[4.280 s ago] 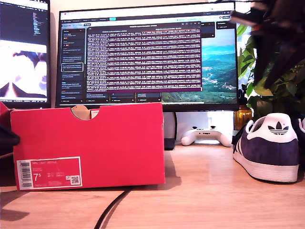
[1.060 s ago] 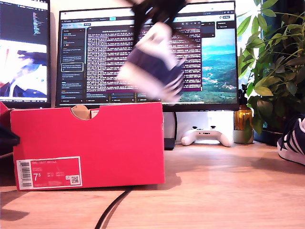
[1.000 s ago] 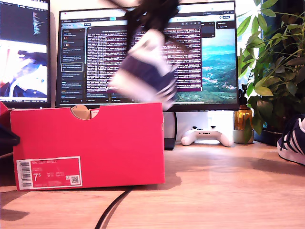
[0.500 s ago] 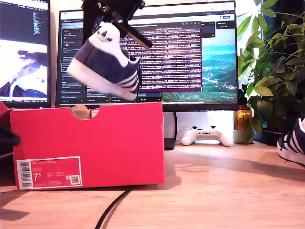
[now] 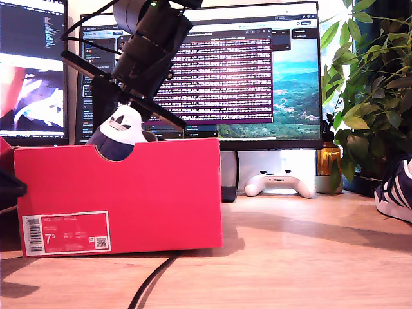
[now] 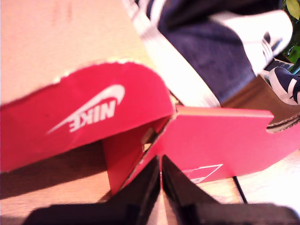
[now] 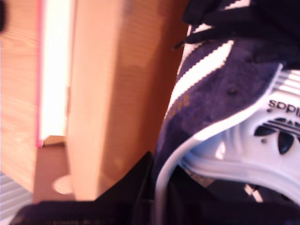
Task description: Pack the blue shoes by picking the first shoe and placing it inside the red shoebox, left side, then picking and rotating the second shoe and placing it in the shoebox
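One blue shoe (image 5: pixel 123 129) hangs heel-up inside the red shoebox (image 5: pixel 129 193), its white trefoil heel tab showing over the half-round notch. My second gripper (image 5: pixel 113 118) reaches down from above and is shut on the heel collar. Close up, its fingers (image 7: pixel 140 187) pinch that shoe (image 7: pixel 215 89) beside the box's brown inner wall (image 7: pixel 108 93). My first gripper (image 6: pixel 161 180) is shut on nothing, just outside the shoebox (image 6: pixel 220 136) by its Nike flap. The other blue shoe (image 5: pixel 396 193) stands on the desk at the exterior view's right edge, also showing as a sneaker (image 6: pixel 286 84).
Two monitors stand behind the box. A white game controller (image 5: pixel 278 183), an amber bottle (image 5: pixel 328 158) and a leafy plant (image 5: pixel 367 96) sit at the back toward the exterior view's right. A black cable (image 5: pixel 151 280) runs across the wooden desk under the box.
The shoe was lifted from the exterior view's right, carried across in front of the monitor and lowered heel-up into the box. The other shoe stayed put.
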Robot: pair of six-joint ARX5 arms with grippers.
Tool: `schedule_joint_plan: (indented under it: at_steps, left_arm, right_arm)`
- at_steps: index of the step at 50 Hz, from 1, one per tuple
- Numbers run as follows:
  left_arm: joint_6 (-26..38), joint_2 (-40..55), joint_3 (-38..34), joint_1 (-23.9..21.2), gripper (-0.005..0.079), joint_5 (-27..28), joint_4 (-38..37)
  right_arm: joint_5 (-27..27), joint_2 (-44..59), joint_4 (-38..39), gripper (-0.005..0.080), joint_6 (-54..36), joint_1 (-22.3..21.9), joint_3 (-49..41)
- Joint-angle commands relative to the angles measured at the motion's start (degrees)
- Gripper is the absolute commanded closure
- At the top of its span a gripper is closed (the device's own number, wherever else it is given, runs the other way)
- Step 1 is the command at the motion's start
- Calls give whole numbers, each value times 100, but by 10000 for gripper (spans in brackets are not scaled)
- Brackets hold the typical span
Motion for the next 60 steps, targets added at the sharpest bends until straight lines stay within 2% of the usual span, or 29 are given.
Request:
schedule_joint_plan:
  at_steps: [1, 13, 31, 34, 39, 43, 51, 60]
  left_arm:
    - [37, 15, -173, -11, 764, -26, 63]
    - [37, 15, -173, -11, 764, -17, 61]
    - [39, 15, -173, -11, 764, 17, 59]
    - [39, 15, -173, -11, 764, 17, 55]
    - [39, 15, -173, -11, 764, 17, 57]
    - [42, 15, -173, -11, 764, 17, 52]
    - [39, 15, -173, -9, 764, 15, 2]
    - [37, 15, -173, -9, 764, 15, -118]
  right_arm:
    - [-13, 52, 151, 765, -13, 107, 129]
    - [83, 415, 317, 765, -17, 197, 129]
    - [820, 555, 433, 762, -39, 254, 129]
    - [787, 555, 452, 719, -39, 254, 129]
    - [741, 555, 439, 545, -37, 254, 129]
    - [586, 555, 428, 465, -33, 260, 129]
    - [195, 549, 170, 448, -17, 260, 245]
    - [195, 538, -612, 448, -221, 258, 863]
